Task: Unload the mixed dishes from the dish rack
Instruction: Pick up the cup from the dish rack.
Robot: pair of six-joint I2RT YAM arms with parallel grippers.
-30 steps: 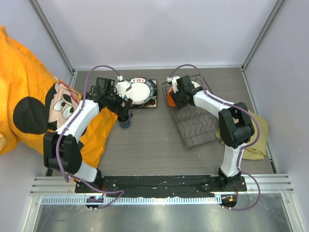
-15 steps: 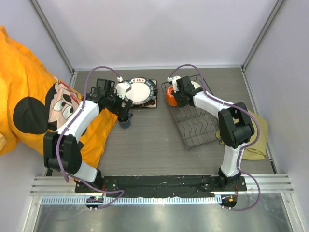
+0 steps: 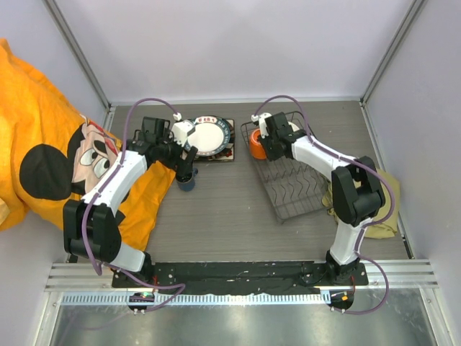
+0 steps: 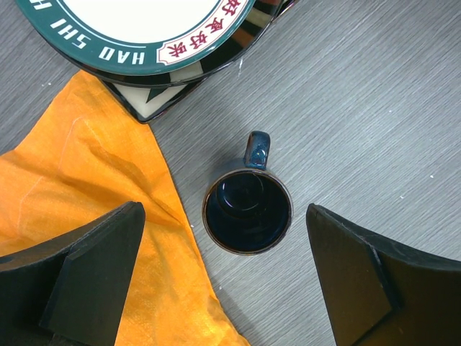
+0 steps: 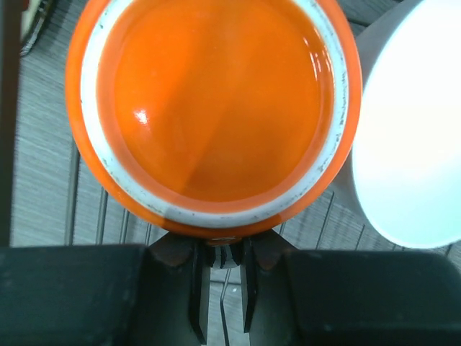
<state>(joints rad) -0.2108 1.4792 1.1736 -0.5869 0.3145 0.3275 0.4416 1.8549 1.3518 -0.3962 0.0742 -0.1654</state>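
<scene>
My right jaws pinch narrowly on the orange glazed mug (image 5: 216, 108) at the far-left corner of the dark wire dish rack (image 3: 292, 189). My left jaws hang wide over the small dark-blue cup (image 4: 247, 210), upright on the worktop (image 3: 230, 209).

Beneath the left gripper (image 4: 230, 274), between its spread fingers (image 4: 86, 267), the small cup (image 4: 247, 211) is set; the round plate (image 4: 130, 43), stacked on the square plate (image 4: 148, 108), lies ahead. Just ahead of the right gripper (image 5: 223, 274) the mug (image 5: 216, 108) is found in the dish rack (image 3: 295, 187), the bowl (image 5: 410, 130) to its right.
</scene>
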